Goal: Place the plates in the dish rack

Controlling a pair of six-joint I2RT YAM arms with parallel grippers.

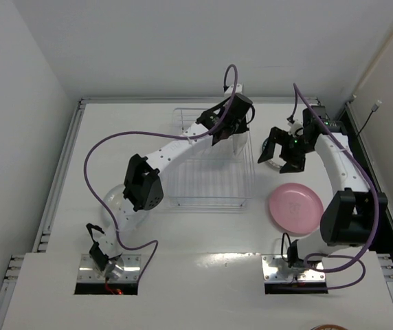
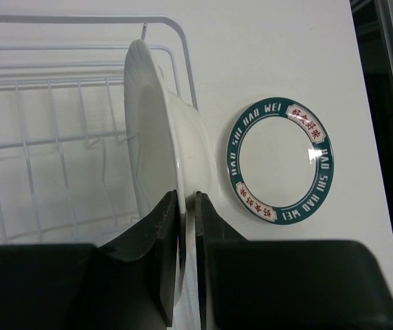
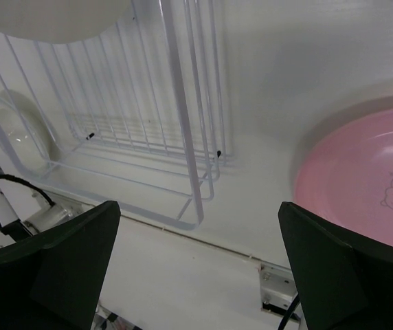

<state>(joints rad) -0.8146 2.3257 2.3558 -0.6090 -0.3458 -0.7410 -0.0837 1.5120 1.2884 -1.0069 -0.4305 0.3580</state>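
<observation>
Left gripper [image 2: 186, 201] clamps the rim of an upright, apparently white plate [image 2: 152, 117] at the dish rack [image 2: 73, 18] end. Right gripper [image 3: 198, 210], spread wide, hangs near the pink plate [image 3: 361, 179].

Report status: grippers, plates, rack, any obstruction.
Left gripper shut on pale plate, on edge at right end of dish rack. Right gripper open, empty. Teal-rimmed plate and pink plate flat on table beside rack. Nothing blocking.
</observation>
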